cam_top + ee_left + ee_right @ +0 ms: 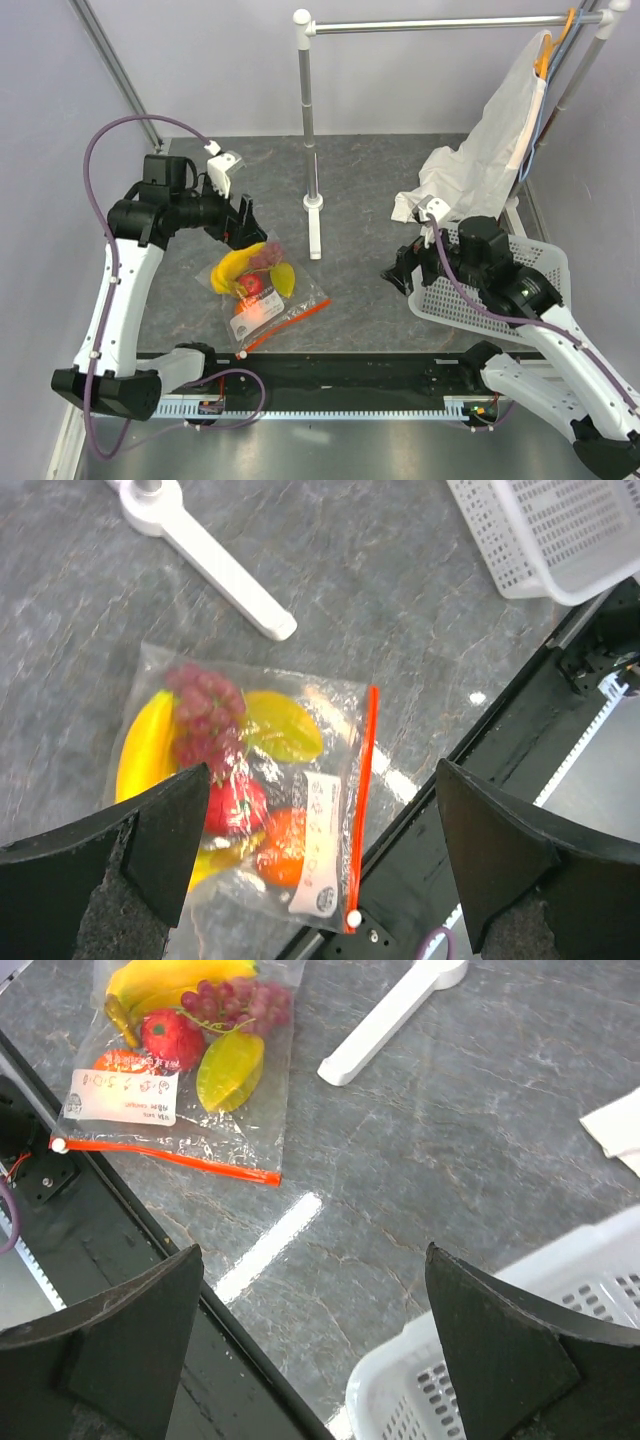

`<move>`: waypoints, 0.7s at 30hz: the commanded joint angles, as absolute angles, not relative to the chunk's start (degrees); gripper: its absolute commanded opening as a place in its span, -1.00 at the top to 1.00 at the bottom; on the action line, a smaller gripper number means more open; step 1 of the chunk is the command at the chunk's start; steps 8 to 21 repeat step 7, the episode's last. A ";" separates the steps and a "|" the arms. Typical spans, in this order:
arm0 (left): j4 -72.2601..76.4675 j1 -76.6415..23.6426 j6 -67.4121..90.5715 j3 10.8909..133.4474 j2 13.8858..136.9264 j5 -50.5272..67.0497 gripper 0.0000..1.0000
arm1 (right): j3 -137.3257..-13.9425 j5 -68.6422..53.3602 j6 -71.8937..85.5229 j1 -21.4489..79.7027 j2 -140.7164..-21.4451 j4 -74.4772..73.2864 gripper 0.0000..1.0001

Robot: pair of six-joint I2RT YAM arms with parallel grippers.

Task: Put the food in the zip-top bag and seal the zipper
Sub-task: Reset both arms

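Note:
The clear zip-top bag [262, 296] lies flat on the table near the front edge, left of centre. Inside it are the banana [145, 748], dark red grapes [207, 715], a small red fruit [236, 805], an orange [283, 848] and a yellow-green piece [283, 726]. Its red zipper [362, 800] runs along the mouth, with the white slider [353, 918] at the near end. The bag also shows in the right wrist view [180, 1070]. My left gripper [243, 222] is open and empty above the bag's far side. My right gripper [398, 270] is open and empty, right of the bag.
A white mesh basket [450, 295] sits at the right under my right arm. A white stand foot [314, 225] with an upright pole stands behind the bag. A white cloth bag [490, 140] hangs from the rail at the back right. A black rail [340, 370] edges the table front.

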State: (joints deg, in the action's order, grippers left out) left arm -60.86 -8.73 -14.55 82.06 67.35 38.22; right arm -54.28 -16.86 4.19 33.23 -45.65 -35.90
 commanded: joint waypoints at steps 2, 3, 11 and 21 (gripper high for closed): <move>-64.42 -8.53 -9.85 80.43 61.27 31.99 -0.99 | -55.55 -12.13 5.80 32.52 -40.70 -39.55 -0.96; -64.51 -8.53 -9.67 80.16 60.82 31.64 -0.99 | -55.72 -11.87 5.28 32.43 -40.35 -39.72 -0.96; -64.95 -8.53 -10.71 79.45 59.24 29.80 -0.99 | -55.55 -12.57 4.14 32.08 -39.11 -38.94 -0.96; -64.95 -8.53 -10.71 79.45 59.24 29.80 -0.99 | -55.55 -12.57 4.14 32.08 -39.11 -38.94 -0.96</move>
